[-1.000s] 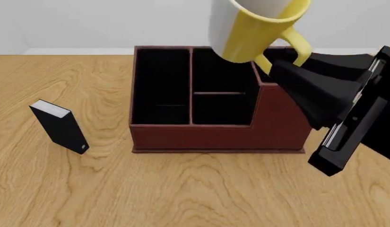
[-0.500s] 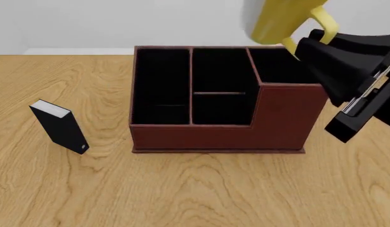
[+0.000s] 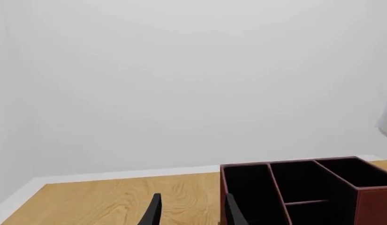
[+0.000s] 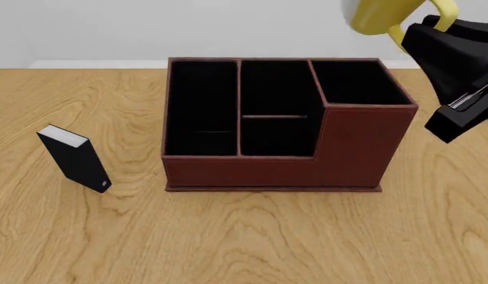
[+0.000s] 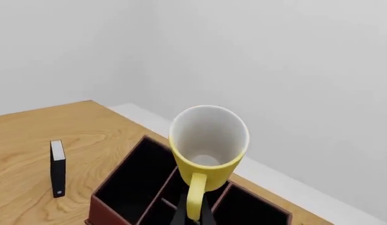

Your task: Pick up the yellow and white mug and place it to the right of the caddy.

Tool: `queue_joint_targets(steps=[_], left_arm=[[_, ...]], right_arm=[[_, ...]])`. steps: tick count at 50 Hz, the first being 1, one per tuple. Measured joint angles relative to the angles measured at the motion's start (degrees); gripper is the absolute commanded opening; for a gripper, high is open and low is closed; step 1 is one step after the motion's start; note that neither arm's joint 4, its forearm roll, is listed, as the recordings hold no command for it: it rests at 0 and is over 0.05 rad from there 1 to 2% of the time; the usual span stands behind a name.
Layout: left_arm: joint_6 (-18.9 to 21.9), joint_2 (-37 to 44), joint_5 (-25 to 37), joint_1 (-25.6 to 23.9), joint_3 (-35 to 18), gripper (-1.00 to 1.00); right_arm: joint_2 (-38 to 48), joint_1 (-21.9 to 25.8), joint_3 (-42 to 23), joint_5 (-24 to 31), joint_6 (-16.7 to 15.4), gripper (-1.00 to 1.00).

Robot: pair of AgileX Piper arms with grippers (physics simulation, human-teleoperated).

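The yellow and white mug (image 4: 382, 15) hangs in the air at the top right of the front view, partly cut off by the frame edge, above and just beyond the right rear corner of the caddy (image 4: 346, 148). My right gripper (image 4: 413, 34) is shut on its yellow loop handle. The right wrist view looks into the white inside of the mug (image 5: 209, 140), with the right gripper (image 5: 193, 216) pinching the handle and the caddy (image 5: 127, 187) below. My left gripper (image 3: 193, 215) is open and holds nothing, with the caddy (image 3: 368, 201) beside it.
A small black book-like box with a white edge (image 4: 74, 158) stands on the wooden table (image 4: 244, 236) left of the caddy, and shows as the black box (image 5: 57, 168) in the right wrist view. A white wall runs behind the table.
My right gripper has carried the mug rightward and up, from over the caddy's middle compartments to past its right rear corner. The caddy and the black box have not moved.
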Motion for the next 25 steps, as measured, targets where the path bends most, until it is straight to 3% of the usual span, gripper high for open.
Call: queue_joint_targets(steps=[25], left_arm=[[-0.36,-0.25,-0.93,-0.32,1.34,1.0]], right_arm=[[0.81,-7.79,-0.45,-0.75,-0.43,-1.0]])
